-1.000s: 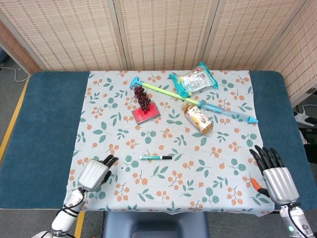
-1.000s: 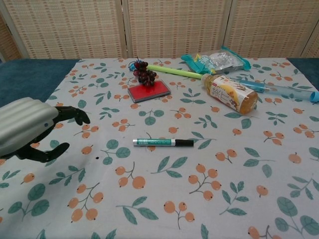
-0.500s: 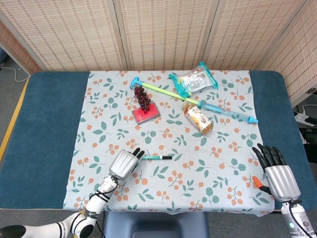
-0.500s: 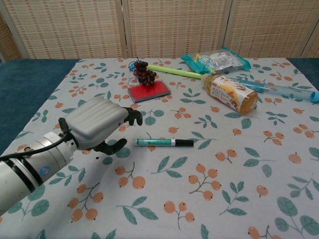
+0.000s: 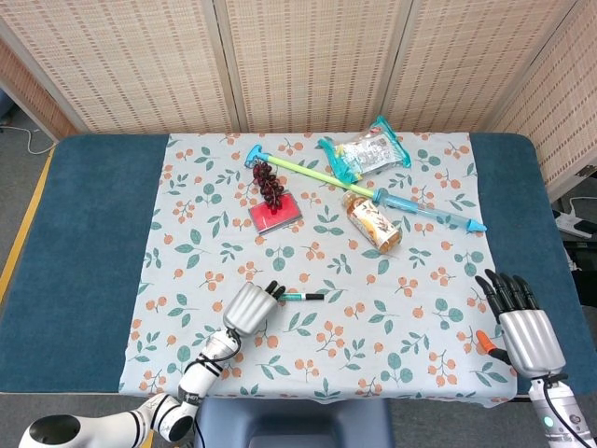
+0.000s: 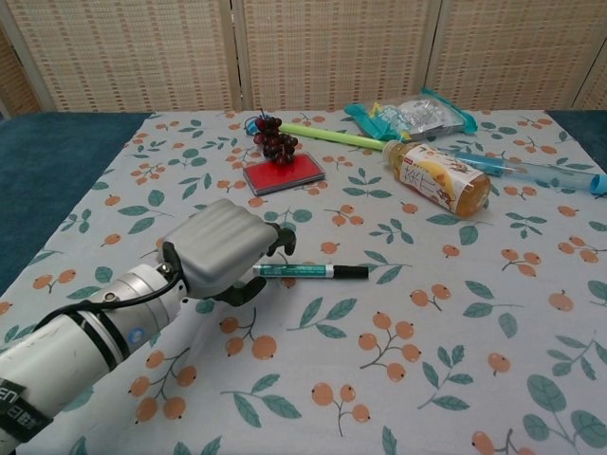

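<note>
Green marker (image 6: 309, 271) flat on tablecloth

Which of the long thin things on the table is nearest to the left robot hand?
The green marker pen: its end lies at the left robot hand.

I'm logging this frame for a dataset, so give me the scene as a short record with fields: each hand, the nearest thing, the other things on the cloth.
left hand: fingers curled at the green end of the marker, contact unclear
marker: lying flat on the floral cloth
right hand: fingers spread, holding nothing, near the table's edge
further back: red box, grapes, bottle on its side, snack bag
</note>
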You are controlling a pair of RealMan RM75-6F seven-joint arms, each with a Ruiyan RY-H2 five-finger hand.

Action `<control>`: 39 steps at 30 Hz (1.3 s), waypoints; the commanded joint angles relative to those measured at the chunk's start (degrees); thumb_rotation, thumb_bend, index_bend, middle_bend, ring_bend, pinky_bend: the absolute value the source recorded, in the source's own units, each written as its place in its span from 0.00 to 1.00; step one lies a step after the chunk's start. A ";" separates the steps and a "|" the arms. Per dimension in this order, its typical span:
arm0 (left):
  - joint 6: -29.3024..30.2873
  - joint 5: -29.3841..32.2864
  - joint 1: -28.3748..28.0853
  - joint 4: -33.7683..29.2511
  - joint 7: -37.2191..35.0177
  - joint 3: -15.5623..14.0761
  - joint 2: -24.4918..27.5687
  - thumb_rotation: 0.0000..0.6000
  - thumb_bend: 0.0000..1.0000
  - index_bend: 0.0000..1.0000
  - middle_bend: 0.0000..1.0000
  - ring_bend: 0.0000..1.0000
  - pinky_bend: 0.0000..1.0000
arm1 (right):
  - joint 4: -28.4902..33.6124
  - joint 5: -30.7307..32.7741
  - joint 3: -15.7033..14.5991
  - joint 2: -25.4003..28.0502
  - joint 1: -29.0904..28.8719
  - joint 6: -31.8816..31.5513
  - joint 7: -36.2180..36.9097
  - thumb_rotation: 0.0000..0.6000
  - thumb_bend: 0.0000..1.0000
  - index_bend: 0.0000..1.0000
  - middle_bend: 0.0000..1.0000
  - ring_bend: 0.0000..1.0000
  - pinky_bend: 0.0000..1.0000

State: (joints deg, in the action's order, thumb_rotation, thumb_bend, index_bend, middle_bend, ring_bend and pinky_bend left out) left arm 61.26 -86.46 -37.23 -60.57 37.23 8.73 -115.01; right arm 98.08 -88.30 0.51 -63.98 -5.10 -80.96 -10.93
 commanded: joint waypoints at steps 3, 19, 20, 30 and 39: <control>0.75 -0.62 -0.95 3.12 0.05 -1.02 -1.65 1.00 0.42 0.32 0.37 0.79 1.00 | -0.15 0.27 0.13 0.02 -0.13 0.14 0.15 1.00 0.19 0.00 0.00 0.00 0.00; 3.55 -2.75 -2.46 10.52 -1.38 -2.92 -5.06 1.00 0.43 0.38 0.44 0.79 1.00 | 0.01 0.44 0.15 0.47 -0.21 0.08 0.94 1.00 0.18 0.00 0.00 0.00 0.00; 3.49 -2.62 -2.51 10.75 -1.37 -2.87 -5.16 1.00 0.43 0.38 0.44 0.79 1.00 | 0.01 0.40 0.14 0.46 -0.23 0.09 0.95 1.00 0.19 0.00 0.00 0.00 0.00; 3.91 -2.08 -2.50 11.67 -1.34 -3.10 -5.26 1.00 0.43 0.46 0.57 0.80 1.00 | -0.04 0.39 0.17 0.38 -0.27 -0.06 0.89 1.00 0.18 0.00 0.00 0.00 0.00; 6.76 -3.15 -2.08 11.00 -3.39 -3.68 -4.43 1.00 0.43 0.64 0.76 0.81 1.00 | -0.35 -1.92 -0.51 -1.12 -0.26 -0.87 1.66 1.00 0.18 0.00 0.00 0.00 0.00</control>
State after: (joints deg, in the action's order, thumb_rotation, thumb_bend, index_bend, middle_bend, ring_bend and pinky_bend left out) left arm 67.48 -89.33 -39.49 -49.14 34.33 5.20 -119.78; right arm 97.83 -89.60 0.24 -64.62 -5.35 -81.57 -9.71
